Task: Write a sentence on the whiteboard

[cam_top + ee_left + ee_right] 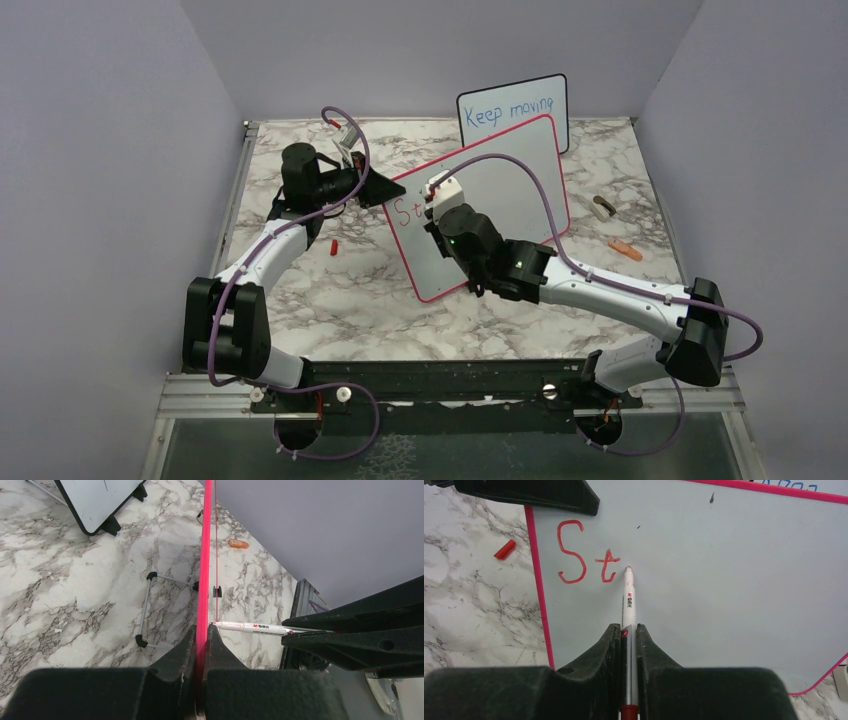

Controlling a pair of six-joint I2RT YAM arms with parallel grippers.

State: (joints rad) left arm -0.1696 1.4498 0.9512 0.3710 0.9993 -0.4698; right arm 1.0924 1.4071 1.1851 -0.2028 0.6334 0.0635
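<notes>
The whiteboard (500, 200), with its red-pink frame, stands tilted at the table's middle. My left gripper (385, 190) is shut on its left edge, and the pink frame (204, 570) runs edge-on between the jaws. My right gripper (628, 628) is shut on a white marker (629, 605) whose red tip touches the board just right of the red letters "St" (589, 555). The marker also shows in the left wrist view (252, 627), tip at the board. In the top view the right gripper (440, 200) sits in front of the board's left part. The rest of the sentence is not on the board.
A smaller black-framed board (513, 110) with blue writing "Keep moving" stands behind. A red marker cap (333, 246) lies left of the whiteboard. An orange object (624, 249) and a dark object (603, 208) lie at the right. A metal stand (145, 610) lies on the marble.
</notes>
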